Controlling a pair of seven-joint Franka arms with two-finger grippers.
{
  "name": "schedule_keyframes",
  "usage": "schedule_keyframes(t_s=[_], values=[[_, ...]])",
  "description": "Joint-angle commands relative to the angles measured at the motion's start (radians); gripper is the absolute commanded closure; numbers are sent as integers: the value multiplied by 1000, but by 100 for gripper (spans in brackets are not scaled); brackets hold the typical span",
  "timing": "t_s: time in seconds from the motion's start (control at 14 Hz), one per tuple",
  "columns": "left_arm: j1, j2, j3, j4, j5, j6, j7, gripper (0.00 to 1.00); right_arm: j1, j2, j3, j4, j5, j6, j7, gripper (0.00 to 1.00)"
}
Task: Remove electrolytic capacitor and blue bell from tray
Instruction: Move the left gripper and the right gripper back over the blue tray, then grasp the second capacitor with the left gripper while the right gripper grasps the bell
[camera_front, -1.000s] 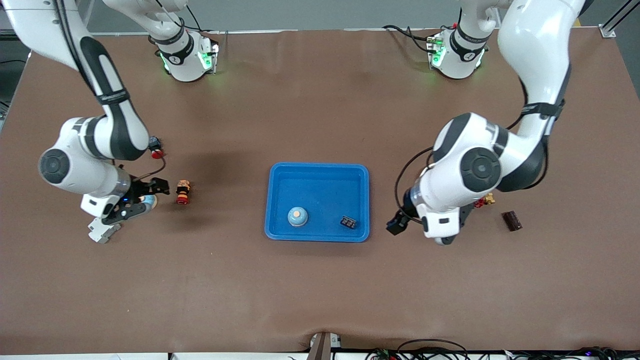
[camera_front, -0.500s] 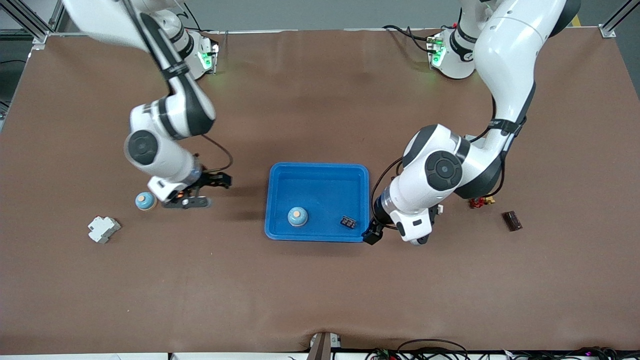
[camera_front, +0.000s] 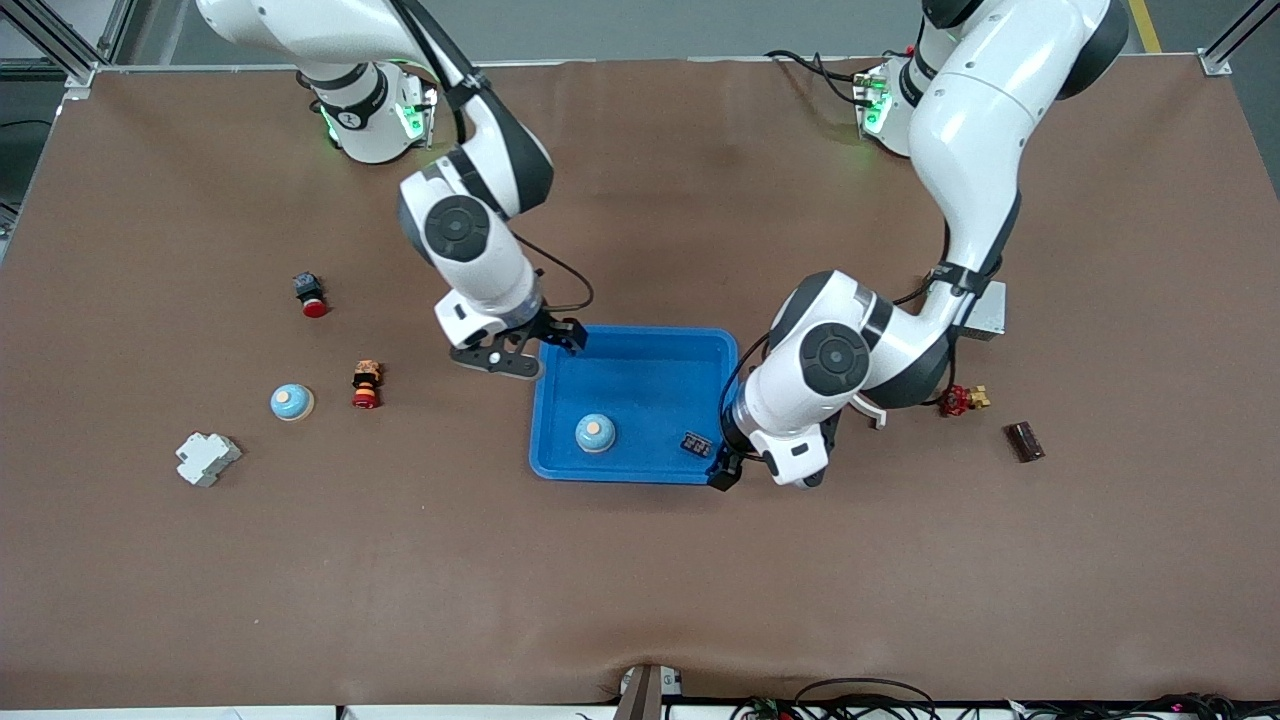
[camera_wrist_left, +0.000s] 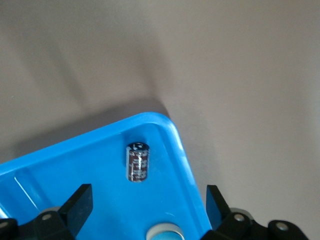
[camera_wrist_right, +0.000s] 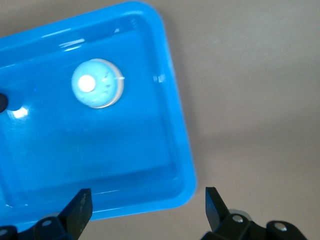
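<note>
From the front, the blue tray (camera_front: 637, 341) holds a bell (camera_front: 595, 433) near its camera-side edge and a capacitor (camera_front: 697, 444) at its corner toward the left arm's end; the left gripper (camera_front: 722, 470), over that corner, is mostly hidden by its arm, while the right gripper (camera_front: 530, 350) hangs over the tray's edge toward the right arm's end. In the left wrist view the fingers (camera_wrist_left: 76, 207) stand spread and empty, cut off by the frame, above the capacitor (camera_wrist_left: 137, 161); the bell (camera_wrist_left: 164, 232) barely shows. In the right wrist view the fingers (camera_wrist_right: 78, 208) are likewise spread, over the tray's corner, with the bell (camera_wrist_right: 97, 83) plain.

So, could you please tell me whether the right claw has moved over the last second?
Yes. The right claw has travelled from beside the bell on the table to the blue tray's rim, toward the left arm's end.
</note>
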Motion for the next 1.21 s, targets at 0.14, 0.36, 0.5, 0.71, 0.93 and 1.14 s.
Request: schedule_keyframes(t_s=[0.14, 0.36, 0.5, 0.71, 0.93, 1.14], values=[[-89, 52, 75, 14, 8, 29, -24, 0, 51, 217, -18, 246, -133, -18, 192, 0], [-102, 82, 78, 14, 9, 53, -24, 0, 56, 286, -18, 334, -131, -20, 204, 0], [-108, 98, 84, 14, 14, 96, -23, 0, 56, 324, -19, 379, -133, -20, 212, 0], [-111, 112, 86, 14, 14, 120, -21, 0, 56, 377, -21, 432, -134, -20, 217, 0], [-115, 122, 86, 14, 16, 121, -21, 0, 56, 441, -38, 494, -142, -20, 215, 0], [-117, 137, 87, 14, 16, 127, -20, 0, 51, 473, -39, 534, -143, -18, 212, 0]])
